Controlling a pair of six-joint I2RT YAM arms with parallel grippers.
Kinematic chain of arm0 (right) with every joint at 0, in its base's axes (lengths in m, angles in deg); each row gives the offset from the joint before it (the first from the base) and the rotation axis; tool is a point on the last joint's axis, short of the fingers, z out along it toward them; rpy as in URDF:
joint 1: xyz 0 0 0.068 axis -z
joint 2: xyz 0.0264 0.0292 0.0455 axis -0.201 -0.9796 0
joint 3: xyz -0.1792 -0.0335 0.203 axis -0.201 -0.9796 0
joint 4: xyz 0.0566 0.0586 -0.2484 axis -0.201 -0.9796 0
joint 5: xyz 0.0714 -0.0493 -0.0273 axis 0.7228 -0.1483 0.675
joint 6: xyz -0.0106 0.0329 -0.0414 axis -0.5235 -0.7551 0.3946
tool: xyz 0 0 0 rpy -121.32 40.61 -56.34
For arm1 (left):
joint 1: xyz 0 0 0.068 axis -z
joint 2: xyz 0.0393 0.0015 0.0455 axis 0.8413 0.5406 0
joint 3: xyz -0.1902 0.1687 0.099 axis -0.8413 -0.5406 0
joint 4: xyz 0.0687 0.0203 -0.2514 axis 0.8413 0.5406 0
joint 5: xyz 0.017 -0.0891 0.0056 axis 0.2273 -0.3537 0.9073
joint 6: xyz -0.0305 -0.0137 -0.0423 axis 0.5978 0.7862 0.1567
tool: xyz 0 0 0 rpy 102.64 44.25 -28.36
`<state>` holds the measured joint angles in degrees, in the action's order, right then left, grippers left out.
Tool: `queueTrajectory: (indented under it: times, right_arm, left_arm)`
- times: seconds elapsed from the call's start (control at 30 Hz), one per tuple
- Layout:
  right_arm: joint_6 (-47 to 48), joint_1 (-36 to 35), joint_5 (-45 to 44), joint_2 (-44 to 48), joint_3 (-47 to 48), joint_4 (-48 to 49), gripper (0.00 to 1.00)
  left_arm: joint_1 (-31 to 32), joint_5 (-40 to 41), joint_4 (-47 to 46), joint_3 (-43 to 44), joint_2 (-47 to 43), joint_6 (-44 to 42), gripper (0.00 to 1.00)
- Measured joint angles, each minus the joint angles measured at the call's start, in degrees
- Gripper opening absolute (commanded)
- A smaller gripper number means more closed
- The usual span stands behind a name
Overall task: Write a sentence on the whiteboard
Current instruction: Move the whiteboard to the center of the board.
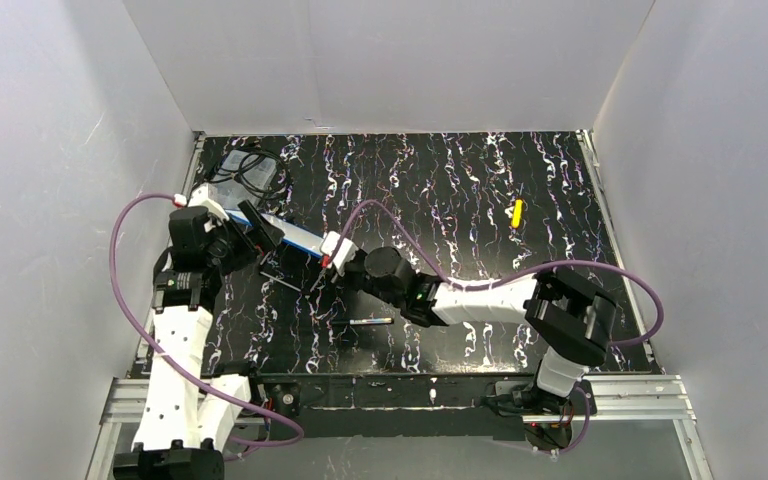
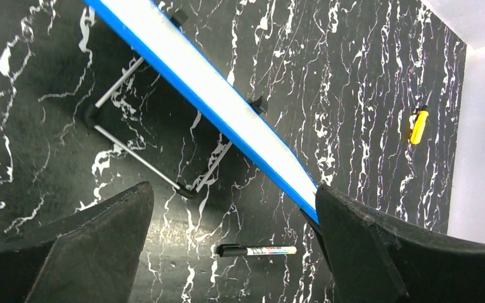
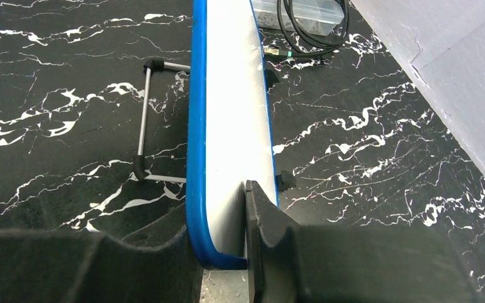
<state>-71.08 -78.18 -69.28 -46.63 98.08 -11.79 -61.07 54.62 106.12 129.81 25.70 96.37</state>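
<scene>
The whiteboard, white with a blue rim, stands on edge and tilted over the dark marbled table, its thin wire stand folded out beneath it. My right gripper is shut on the whiteboard's near end, one finger on the blue rim and one on the white face. My left gripper stands wide open at the other end. The whiteboard runs diagonally past its right finger, and nothing is held between its fingers. The sentence is out of view. A black-capped marker lies on the table below.
The marker lies in front of the right arm. A small yellow object rests at the far right of the table. A clear box of black cables sits at the back left. White walls close in three sides.
</scene>
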Motion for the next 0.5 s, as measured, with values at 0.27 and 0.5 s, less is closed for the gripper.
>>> queueTrajectory:
  times: [0.27,0.5]
  right_arm:
    - [-1.6,-5.2,-9.6,-0.7,-0.6,0.7,0.45]
    - [-3.4,-9.5,-14.8,-2.5,-0.6,1.3,0.61]
  left_arm:
    - [-1.1,-3.1,-3.6,-8.3,-3.9,5.7,0.98]
    - [-1.7,-6.1,-8.9,-12.0,-1.4,9.2,0.98]
